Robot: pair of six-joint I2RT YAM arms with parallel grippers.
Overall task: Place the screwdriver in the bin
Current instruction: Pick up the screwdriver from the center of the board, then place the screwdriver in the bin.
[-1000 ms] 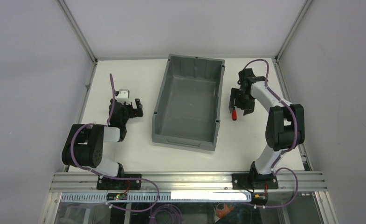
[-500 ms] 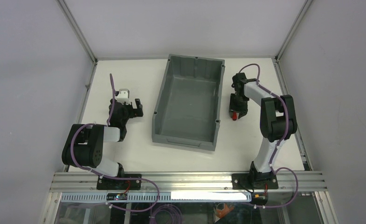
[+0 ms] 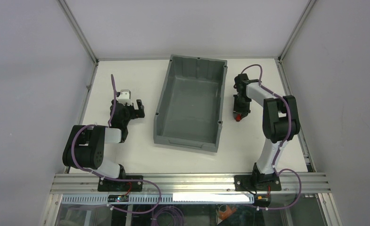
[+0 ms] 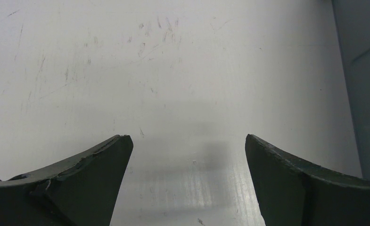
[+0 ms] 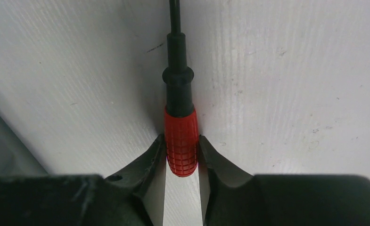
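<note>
The right pincer [image 5: 181, 141] is closing narrowly on the small screwdriver with a ribbed red handle and thin black shaft [image 5: 177, 94]. Both of its dark fingers [image 5: 145, 162] are pressing against the sides of the handle near its butt end. A slim gap is showing between the fingers behind the handle. The black collar and shaft are running straight out ahead of the fingertips and passing out of the wrist view at the top. The screwdriver is lying low over the white table [image 5: 291, 70] beneath the pincer. Whether it is resting on that surface or sitting just off it cannot be told.

In the overhead view this pincer is pointing downward, with only a bit of red peeking out at its near side. The large rectangular grey plastic bin with tall sloped walls [image 3: 161, 101] is standing close by on this pincer's left, apart from it, its open interior showing only a bare grey floor. The screwdriver is sitting outside the bin, beside its right wall.

The left pincer [image 4: 187, 141] is hovering on the far side of the bin from the right one, with its fingers spread wide and nothing between them. Only scuffed white table is showing under the gap. A strip of the bin's grey wall is showing past its right finger, well apart from the fingertip.
</note>
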